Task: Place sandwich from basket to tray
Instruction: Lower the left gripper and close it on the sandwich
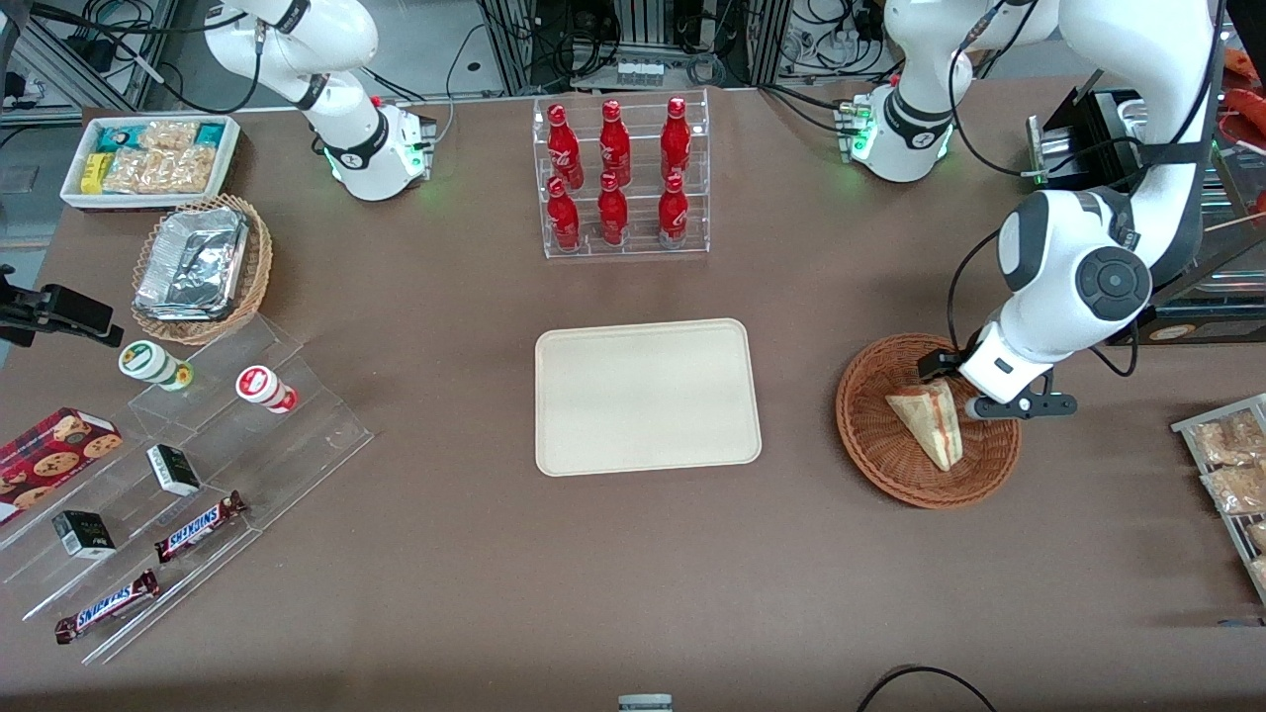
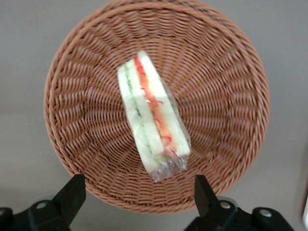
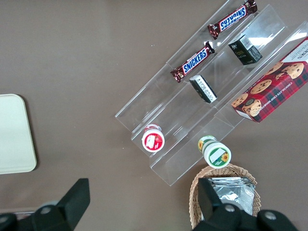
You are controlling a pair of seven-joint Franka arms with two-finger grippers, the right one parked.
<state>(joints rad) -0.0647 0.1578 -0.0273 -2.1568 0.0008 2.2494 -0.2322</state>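
From the front camera I have the left arm's end effector [image 1: 989,391] hovering well above the round reddish-brown woven wicker basket [image 1: 875,440], which sits on the brown worktop [image 1: 445,554] toward the working arm's end. The small triangular sandwich wedge of pale bread [image 1: 928,423] lies inside that basket, well below the end effector, and they do not touch. The flat cream-beige rectangular plastic tray [image 1: 648,396] waits bare at the middle of the worktop, well apart from the basket.

On the left wrist camera I look straight down into the basket [image 2: 216,82]. The sandwich [image 2: 151,122] rests on the weave with its red, orange and green filling edge facing up at me. Both black fingers [image 2: 72,195] are spread wide, holding nothing, and the whole wedge lies well below them.

The right wrist camera shows a corner of the tray [image 3: 14,134] and nothing of the pickup.

I judge this to be the approach before the grasp. Next I would centre the fingers across the bread faces, descend, then close gently, since the soft wedge could squash or slip.
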